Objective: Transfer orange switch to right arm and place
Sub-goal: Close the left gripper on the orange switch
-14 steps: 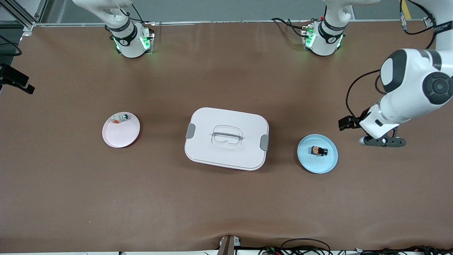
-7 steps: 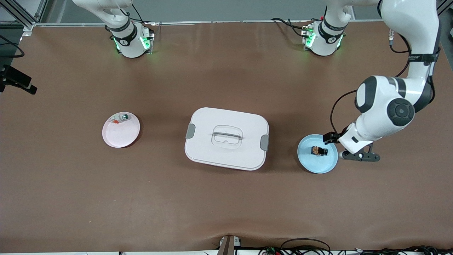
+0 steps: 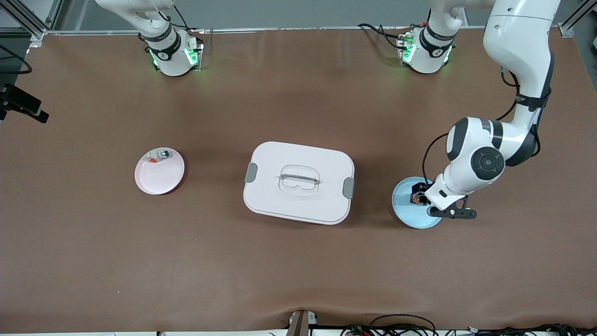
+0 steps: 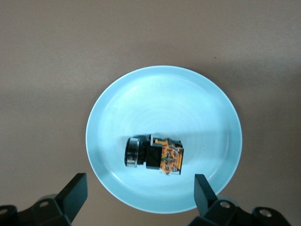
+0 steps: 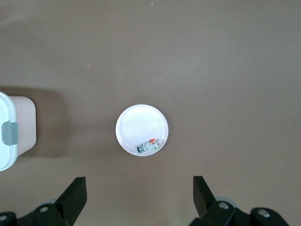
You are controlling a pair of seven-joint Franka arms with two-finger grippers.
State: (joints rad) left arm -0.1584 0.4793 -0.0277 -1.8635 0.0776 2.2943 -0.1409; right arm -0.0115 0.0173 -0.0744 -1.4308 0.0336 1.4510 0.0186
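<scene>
The orange switch (image 4: 154, 156) is seen lying on its side in the blue plate (image 4: 141, 99). It is a tiny black part with an orange piece at one end and a round dark end at the other. It is not touched by anything.

The blue plate is set on the brown table (image 3: 298, 270) toward the left arm's end. The left gripper (image 4: 141, 193) is held up in the air over this plate, and part of the plate is hidden by the arm in the front view. Its two fingers (image 4: 75, 190) are spread wide apart, and nothing is held between them. In the left wrist view, the switch is seen in the gap between the two fingers, lower down on the plate.

A white box (image 3: 298, 183) with a closed lid and grey clips is placed in the middle of the table. A pink plate (image 3: 159, 177) is set toward the right arm's end. A whitish part (image 3: 158, 155) with a green end and an orange bit is laid at its rim.

The right gripper (image 5: 138, 193) is kept high over the table near the pink plate, where the right arm waits. Its fingers (image 5: 75, 190) are spread wide too, and nothing is held in them.
</scene>
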